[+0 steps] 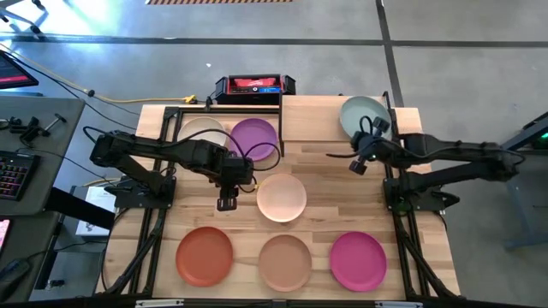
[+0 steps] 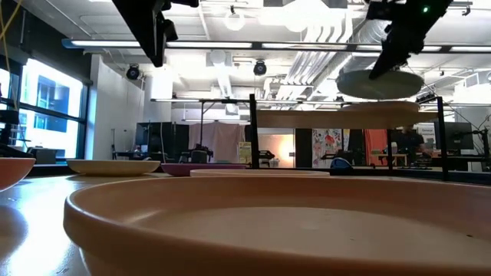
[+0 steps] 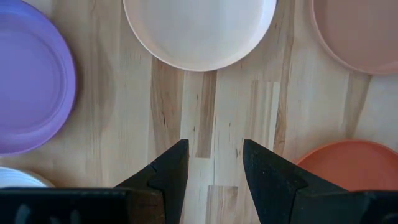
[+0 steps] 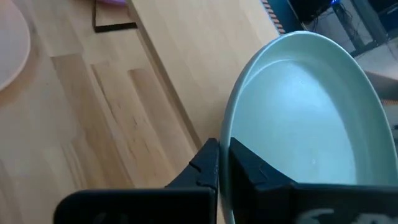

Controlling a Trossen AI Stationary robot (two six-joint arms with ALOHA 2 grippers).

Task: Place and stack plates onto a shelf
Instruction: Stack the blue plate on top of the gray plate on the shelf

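The right gripper [image 1: 370, 139] is clamped on the rim of the pale teal plate [image 1: 363, 114], holding it in the air above the shelf [image 1: 330, 115] at the table's far right corner. The edge grip keeps the plate roughly level, which suits lowering it flat onto the board. In the right wrist view the rim [image 4: 227, 155] passes between the two closed fingers, with the plate's bowl extending away from them over the shelf.

The left gripper [image 1: 226, 204] hangs over bare tabletop near the table's centre, fingers [image 3: 168, 174] parted and holding nothing. The pale pink plate [image 3: 199, 31] lies just ahead of them, apart from the fingertips. Judged from this, the pink plate is the probable next pickup.

Purple [image 1: 253, 139] and cream [image 1: 202, 133] plates lie toward the far edge; rust orange [image 1: 205, 255], tan [image 1: 284, 261] and magenta [image 1: 358, 260] plates line the near edge
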